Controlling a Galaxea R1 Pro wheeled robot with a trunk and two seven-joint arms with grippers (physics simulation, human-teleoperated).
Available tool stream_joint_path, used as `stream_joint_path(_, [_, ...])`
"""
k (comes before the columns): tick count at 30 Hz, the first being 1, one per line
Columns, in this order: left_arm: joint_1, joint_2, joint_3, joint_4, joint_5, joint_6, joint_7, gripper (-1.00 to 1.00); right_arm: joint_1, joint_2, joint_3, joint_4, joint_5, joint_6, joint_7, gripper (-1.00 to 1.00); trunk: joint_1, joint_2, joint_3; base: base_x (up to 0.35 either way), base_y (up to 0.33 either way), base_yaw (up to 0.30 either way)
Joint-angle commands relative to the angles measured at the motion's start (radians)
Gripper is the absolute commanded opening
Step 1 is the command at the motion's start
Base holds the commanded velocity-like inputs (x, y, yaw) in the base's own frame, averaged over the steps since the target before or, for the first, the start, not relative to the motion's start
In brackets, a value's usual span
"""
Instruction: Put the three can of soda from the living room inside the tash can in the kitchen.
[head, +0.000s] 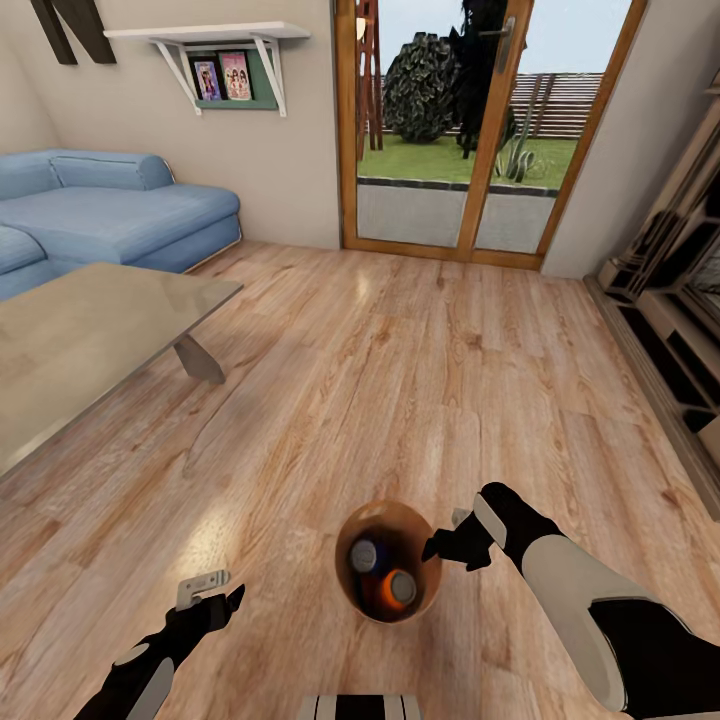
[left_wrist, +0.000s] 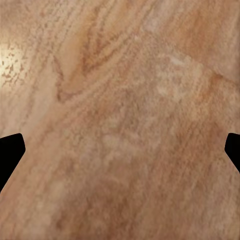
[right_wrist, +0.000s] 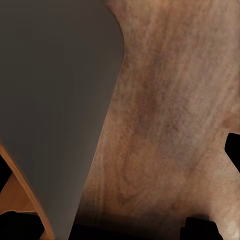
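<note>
Head view: your right gripper (head: 447, 543) pinches rim of trash can (head: 352, 590), held above wood floor (head: 420, 380). Blue can (head: 364, 555) and orange can (head: 397, 590) lie inside. Your left gripper (head: 222, 590) hangs spread, empty, over floor. Glass coffee table (head: 90, 340) and blue sofa (head: 120, 205) sit at left.

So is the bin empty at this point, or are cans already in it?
Not empty. The bin holds at least two cans: a blue one and an orange one. A third cannot be told.
</note>
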Motion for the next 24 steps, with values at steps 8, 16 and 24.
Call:
stream_joint_path(8, [0.0,0.0,0.0,0.0,0.0,0.0,0.0,1.0,0.001,0.0,0.0,0.0,0.0,0.0,0.0,1.0,0.0,0.0,0.0,0.0,0.0,0.0])
stream_joint_path(16, [0.0,-0.001,0.0,0.0,0.0,0.0,0.0,1.0,0.001,0.0,0.001,0.0,0.0,0.0,0.001,1.0,0.0,0.0,0.0,0.0,0.0,0.0])
stream_joint_path(24, [0.0,-0.001,0.0,0.0,0.0,0.0,0.0,1.0,0.002,0.0,0.001,0.0,0.0,0.0,0.002,1.0,0.0,0.0,0.0,0.0,0.0,0.0])
